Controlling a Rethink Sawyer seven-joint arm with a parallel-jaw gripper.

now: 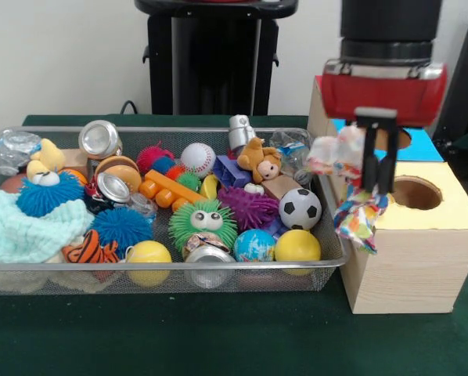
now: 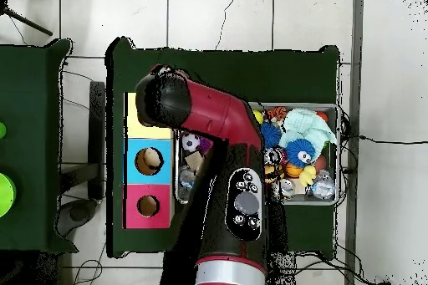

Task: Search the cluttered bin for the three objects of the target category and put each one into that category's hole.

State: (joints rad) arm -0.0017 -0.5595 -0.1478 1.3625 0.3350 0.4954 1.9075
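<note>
The black pincer [image 1: 377, 168] is squeezed shut on a crumpled thin sheet of many colours [image 1: 350, 200]. It hangs between the wide silver wire mesh bin [image 1: 163, 276] of toys and the yellow-topped wooden box [image 1: 422, 249], close to its round hole [image 1: 415, 193]. Both sit on the green bench [image 1: 218, 341].

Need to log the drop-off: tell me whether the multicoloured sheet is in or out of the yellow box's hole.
Out. The multicoloured sheet hangs from the gripper, beside the yellow-topped wooden box, left of its round hole.

Green cloth [image 1: 218, 337] over table; white wall [image 1: 62, 55] behind; tiled floor [image 2: 217, 14]; second green table [image 2: 25, 131] beside.
</note>
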